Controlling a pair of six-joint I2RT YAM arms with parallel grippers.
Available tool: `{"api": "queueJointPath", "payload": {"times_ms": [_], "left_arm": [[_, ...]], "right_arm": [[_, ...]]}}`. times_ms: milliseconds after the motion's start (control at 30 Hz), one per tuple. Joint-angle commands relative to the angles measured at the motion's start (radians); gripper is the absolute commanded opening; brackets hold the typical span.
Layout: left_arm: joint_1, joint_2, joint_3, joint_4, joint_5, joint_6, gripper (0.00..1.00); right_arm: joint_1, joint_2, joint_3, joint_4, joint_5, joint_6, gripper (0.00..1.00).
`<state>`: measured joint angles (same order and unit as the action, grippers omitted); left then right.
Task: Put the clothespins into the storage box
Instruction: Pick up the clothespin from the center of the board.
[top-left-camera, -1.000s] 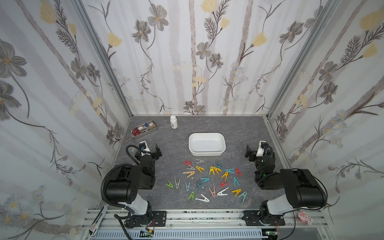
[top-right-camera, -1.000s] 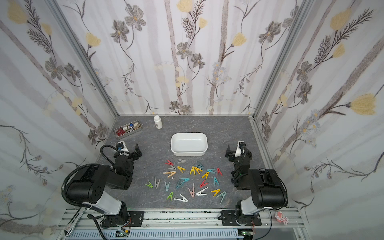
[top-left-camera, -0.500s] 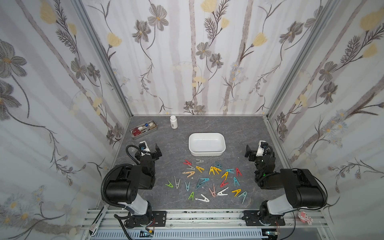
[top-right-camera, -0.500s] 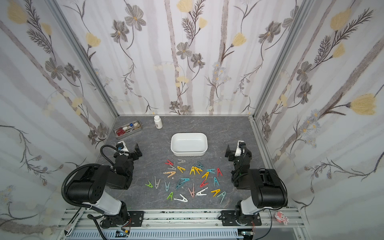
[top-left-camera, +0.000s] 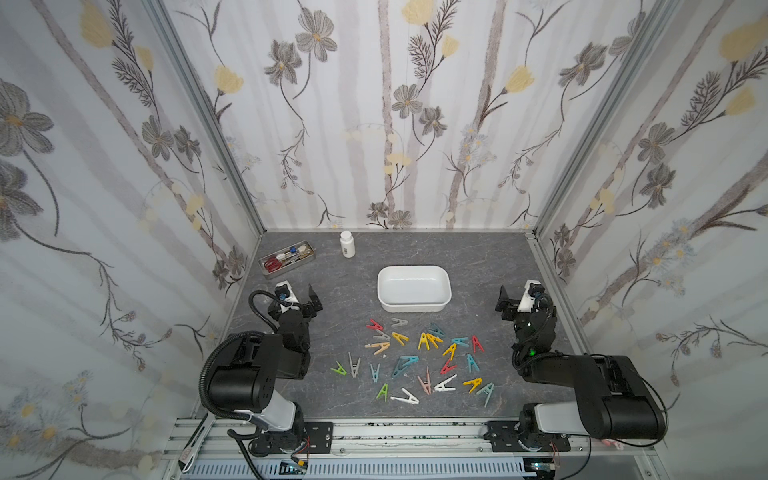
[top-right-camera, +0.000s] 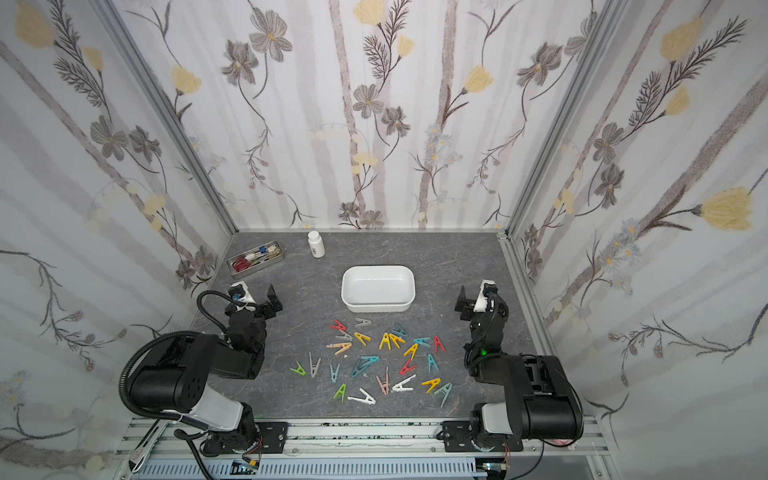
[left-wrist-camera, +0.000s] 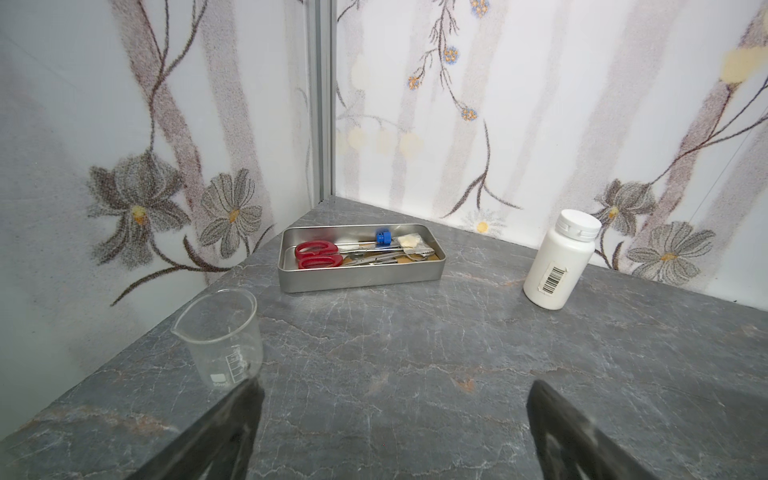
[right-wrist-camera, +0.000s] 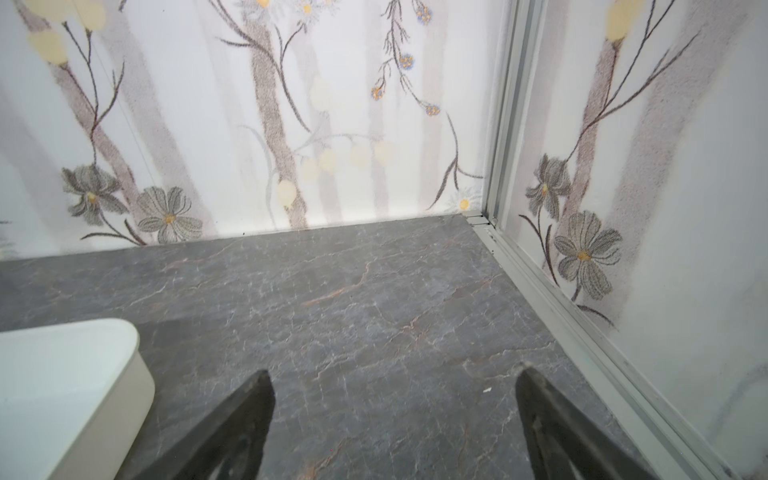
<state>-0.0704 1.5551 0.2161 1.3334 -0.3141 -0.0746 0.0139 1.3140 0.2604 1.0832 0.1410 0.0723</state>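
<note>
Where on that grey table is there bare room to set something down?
Barest is the far right corner, between the storage box and the right wall. Crowded: the clothespins in front of the box, and the far left corner with the metal tray, beaker and bottle.

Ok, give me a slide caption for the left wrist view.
Open left gripper facing a metal tray with red scissors, a glass beaker and a white bottle.

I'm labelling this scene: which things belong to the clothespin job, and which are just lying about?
Job things: clothespins, scattered on the table; storage box.
Lying about: metal tray with scissors; white bottle; glass beaker.
</note>
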Motion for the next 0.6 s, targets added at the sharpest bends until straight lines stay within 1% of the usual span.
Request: {"api": "queueJointPath", "payload": {"times_ms": [0,67,100,167,200,267,333,467,567], "left_arm": [[-0.005,-0.007,0.001,0.030,-0.017,0.006,1.00],[-0.005,-0.013,0.018,-0.006,-0.016,0.007,1.00],[-0.007,-0.029,0.043,-0.066,-0.034,0.011,1.00],[0.005,-0.107,0.138,-0.303,-0.061,-0.024,1.00],[0.010,-0.123,0.173,-0.374,-0.063,-0.029,1.00],[0.003,-0.143,0.221,-0.446,-0.060,-0.014,1.00],[-0.004,-0.163,0.263,-0.533,-0.096,-0.029,1.00],[-0.025,-0.223,0.369,-0.826,-0.109,-0.105,1.00],[-0.069,-0.281,0.413,-0.982,-0.099,-0.151,1.00]], "right_arm": [[0.006,-0.077,0.103,-0.333,0.020,0.041,0.88],[0.015,-0.130,0.145,-0.456,0.011,0.070,0.88],[0.027,-0.161,0.159,-0.508,0.008,0.079,0.87],[0.056,-0.222,0.188,-0.621,0.008,0.097,0.86],[0.072,-0.245,0.202,-0.673,0.017,0.107,0.85],[0.107,-0.297,0.227,-0.787,0.025,0.132,0.84],[0.136,-0.333,0.244,-0.877,0.025,0.154,0.82],[0.188,-0.393,0.307,-1.128,0.004,0.225,0.76],[0.233,-0.425,0.340,-1.288,-0.029,0.271,0.69]]}}
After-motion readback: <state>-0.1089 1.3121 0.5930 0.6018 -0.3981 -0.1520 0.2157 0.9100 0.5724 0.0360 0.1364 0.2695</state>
